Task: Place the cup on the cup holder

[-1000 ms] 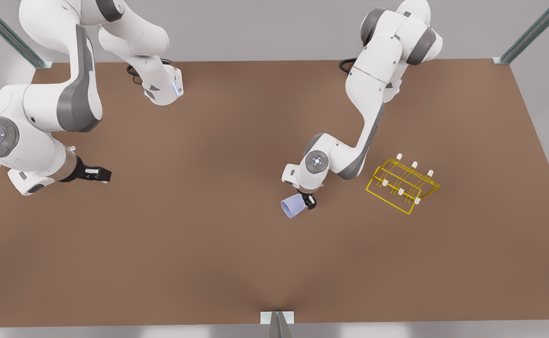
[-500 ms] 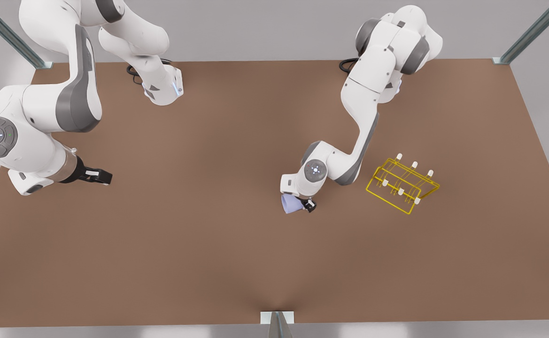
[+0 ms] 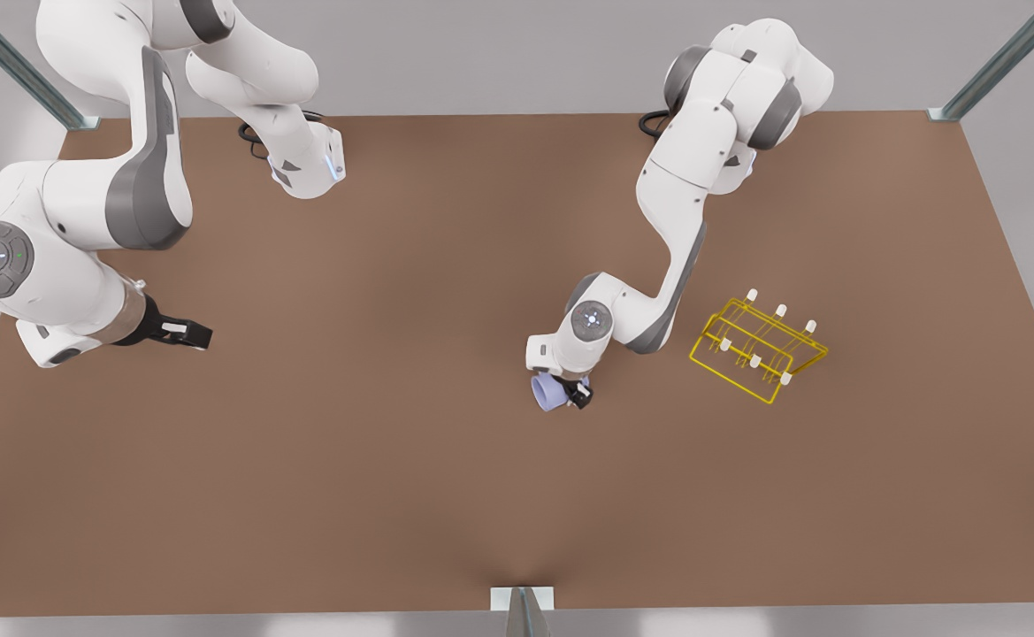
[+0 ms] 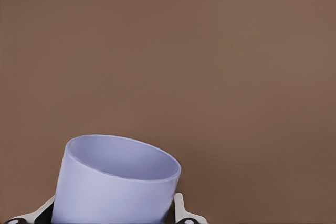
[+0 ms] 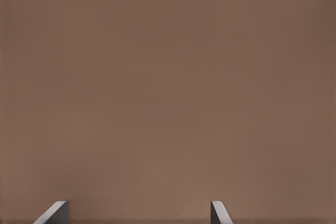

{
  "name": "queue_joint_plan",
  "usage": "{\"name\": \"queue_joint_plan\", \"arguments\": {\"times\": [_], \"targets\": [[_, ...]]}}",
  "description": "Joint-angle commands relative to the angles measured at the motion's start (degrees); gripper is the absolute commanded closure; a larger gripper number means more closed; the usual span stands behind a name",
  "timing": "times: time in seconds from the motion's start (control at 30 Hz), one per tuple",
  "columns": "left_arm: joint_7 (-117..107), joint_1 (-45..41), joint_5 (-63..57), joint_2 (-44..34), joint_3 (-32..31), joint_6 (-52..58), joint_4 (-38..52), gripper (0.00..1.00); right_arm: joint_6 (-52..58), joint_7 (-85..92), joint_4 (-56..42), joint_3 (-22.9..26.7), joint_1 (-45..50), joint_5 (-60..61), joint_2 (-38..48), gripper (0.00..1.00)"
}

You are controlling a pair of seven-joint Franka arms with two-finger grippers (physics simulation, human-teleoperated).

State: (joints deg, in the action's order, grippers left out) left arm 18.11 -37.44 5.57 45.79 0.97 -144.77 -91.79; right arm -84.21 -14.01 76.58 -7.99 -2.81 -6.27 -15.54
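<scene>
The flat brown table (image 3: 393,460) carries a yellow thin-wire rack with white-tipped prongs (image 3: 758,350) at the front view's right. Left of it, the left gripper (image 3: 567,390) clamps the small lavender-blue tapered cup (image 3: 549,392). The right gripper (image 3: 187,332) waits far left, fingers spread, empty.

Front view: I look steeply down on the whole brown table (image 3: 393,460) from above its near edge, both arms in frame.
Left wrist view: I sit close behind the cup (image 4: 113,182), facing bare tabletop.
Right wrist view: close, facing tabletop past two spread fingertips (image 5: 52,212).
Shared: cup (image 3: 547,392) and tabletop.
</scene>
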Motion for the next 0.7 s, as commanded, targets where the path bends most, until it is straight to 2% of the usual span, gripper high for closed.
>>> {"name": "queue_joint_plan", "arguments": {"times": [0.0, 0.23, 0.33, 0.43, 0.57, 0.67], "targets": [[0.88, 0.0, -0.56, 0.0, 0.0, -2.01, 0.03, 0.0, 0.01, -1.02, -0.03, -0.01, 0.0, 0.03, 0.07, 0.0], [0.96, -0.09, -0.56, 0.96, 0.0, -2.36, 0.03, 0.04, 0.01, -1.02, -0.03, -0.01, 0.09, 0.03, 0.07, 0.0], [0.61, -0.09, -0.56, 0.96, 0.0, -2.36, 0.03, 0.17, 0.01, -1.02, -0.03, -0.01, 0.09, 0.03, 0.07, 0.0], [0.53, -0.09, -0.47, 0.88, 0.0, -2.36, 0.03, 0.26, 0.01, -1.02, -0.03, -0.01, 0.09, 0.03, 0.07, 0.0], [0.35, -0.18, -0.47, 0.7, 0.0, -1.4, 0.03, 0.26, 0.01, -1.02, -0.03, -0.01, 0.09, 0.03, 0.07, 0.0], [0.35, -0.18, -3.11, -0.35, 0.26, 3.53, 0.03, 0.26, 0.01, -0.93, -0.03, -0.01, 0.09, 0.03, 0.07, 0.0]]}}
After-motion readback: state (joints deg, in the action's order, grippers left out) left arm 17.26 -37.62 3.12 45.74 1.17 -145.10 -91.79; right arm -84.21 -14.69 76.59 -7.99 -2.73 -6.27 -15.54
